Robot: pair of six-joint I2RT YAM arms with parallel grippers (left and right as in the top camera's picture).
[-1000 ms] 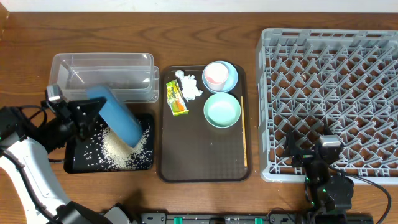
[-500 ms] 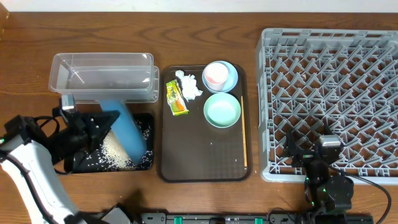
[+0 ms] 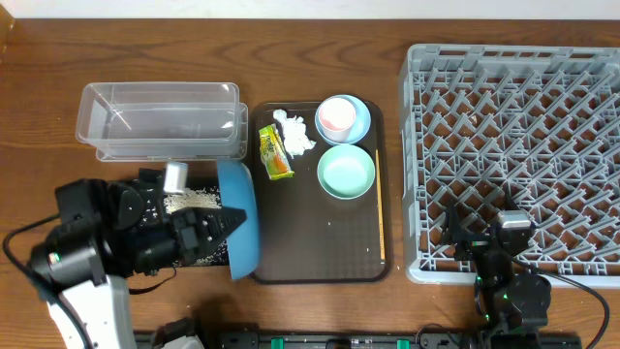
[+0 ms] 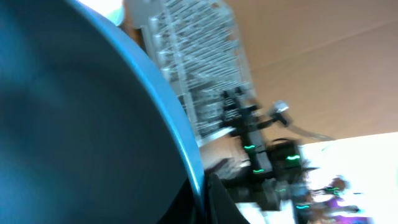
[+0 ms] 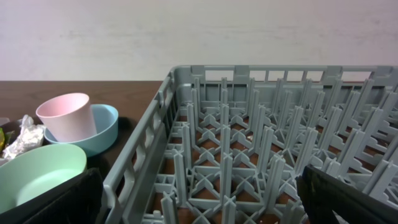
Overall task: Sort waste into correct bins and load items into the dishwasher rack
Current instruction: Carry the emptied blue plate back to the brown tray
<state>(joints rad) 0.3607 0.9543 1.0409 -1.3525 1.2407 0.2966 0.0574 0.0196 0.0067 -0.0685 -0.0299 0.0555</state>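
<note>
My left gripper (image 3: pixel 229 225) is shut on the rim of the large blue bowl (image 3: pixel 240 219), held on edge over the right end of the black tray (image 3: pixel 190 264); the bowl fills the left half of the left wrist view (image 4: pixel 74 124). White rice (image 3: pixel 194 200) lies in the tray. The clear tub (image 3: pixel 160 118) stands behind it. On the brown serving tray (image 3: pixel 320 247) are the snack wrapper (image 3: pixel 273 151), tissue (image 3: pixel 294 134), pink cup (image 3: pixel 336 116) in the light-blue bowl (image 3: pixel 358 118), mint-green bowl (image 3: pixel 346 172) and chopstick (image 3: pixel 379 213). My right gripper (image 5: pixel 199 205) is open over the grey rack's (image 3: pixel 513 145) front edge.
The rack's inside and back left corner (image 5: pixel 180 124) fill much of the right wrist view, with the pink cup (image 5: pixel 64 116) and mint-green bowl (image 5: pixel 37 174) to its left. A wall stands behind the table.
My left arm has swung right and toward the front with the blue bowl, turning it from tipped over the black tray to on edge at the tray's right end. The right arm has not moved.
</note>
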